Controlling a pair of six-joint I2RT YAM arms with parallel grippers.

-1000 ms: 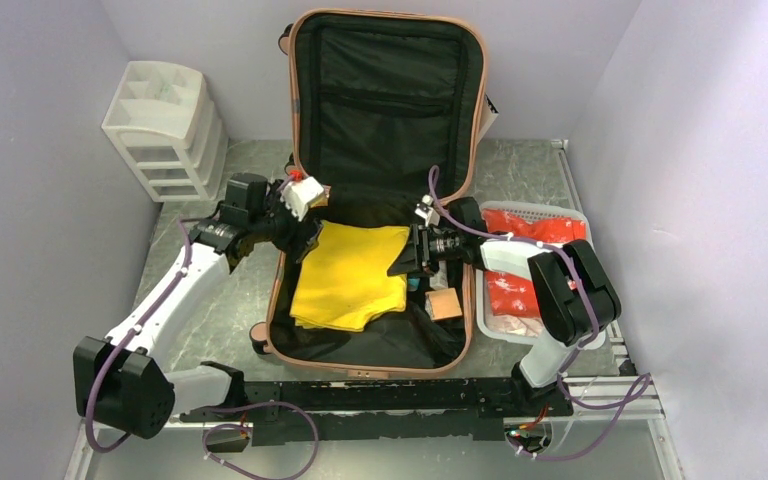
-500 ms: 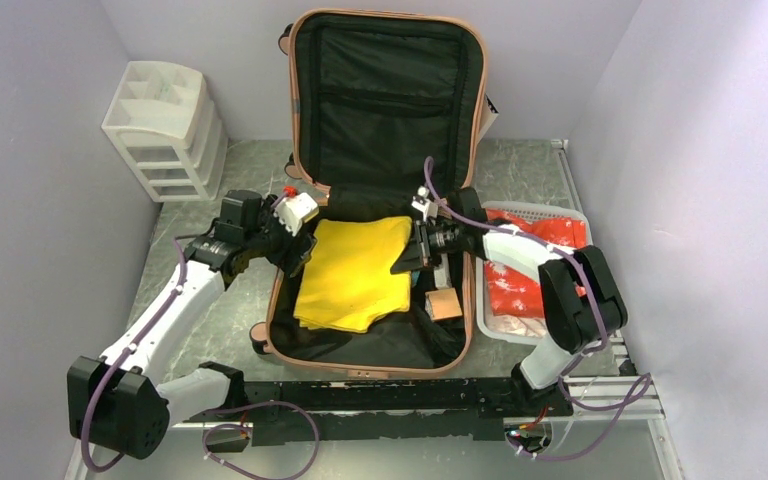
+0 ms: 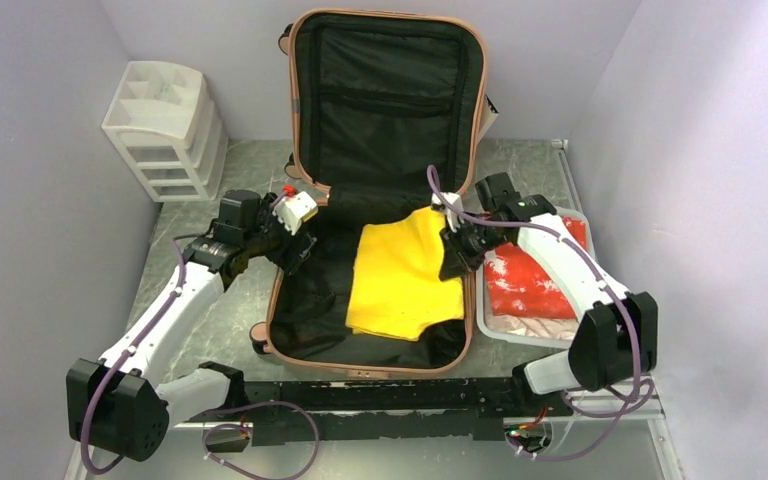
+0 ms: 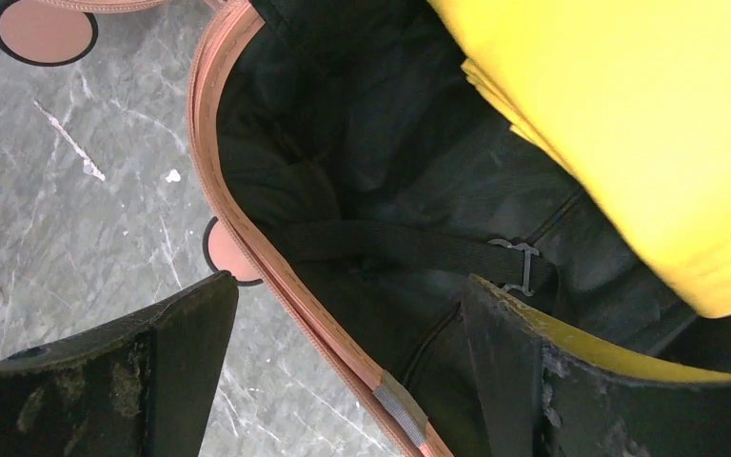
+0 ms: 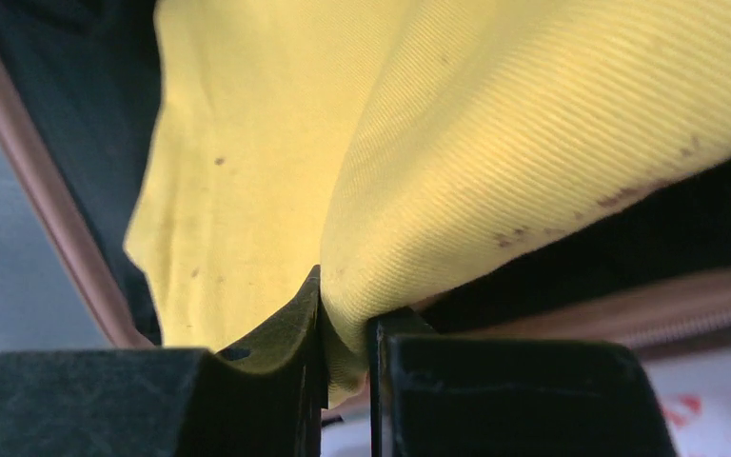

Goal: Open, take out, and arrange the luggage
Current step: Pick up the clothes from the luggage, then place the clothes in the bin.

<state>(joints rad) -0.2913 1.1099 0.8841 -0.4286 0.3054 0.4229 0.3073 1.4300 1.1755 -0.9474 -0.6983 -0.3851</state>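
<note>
Top external view: the luggage [image 3: 390,95] lies open at centre frame, its long axis running bottom to top, with the lid raised toward the upper edge and the base shell toward the lower. A pale tag [image 3: 489,103] at the lid's right edge, perhaps a label, is too small to read. The right gripper [image 5: 347,314] is clamped on a yellow cloth [image 3: 405,275]. The left gripper [image 4: 347,290] has its jaws apart over the left rim.

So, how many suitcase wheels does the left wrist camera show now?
2. One wheel is at the top left corner of the view; the other wheel sticks out under the pink rim of the luggage, lower down. Other wheels may be hidden.
</note>
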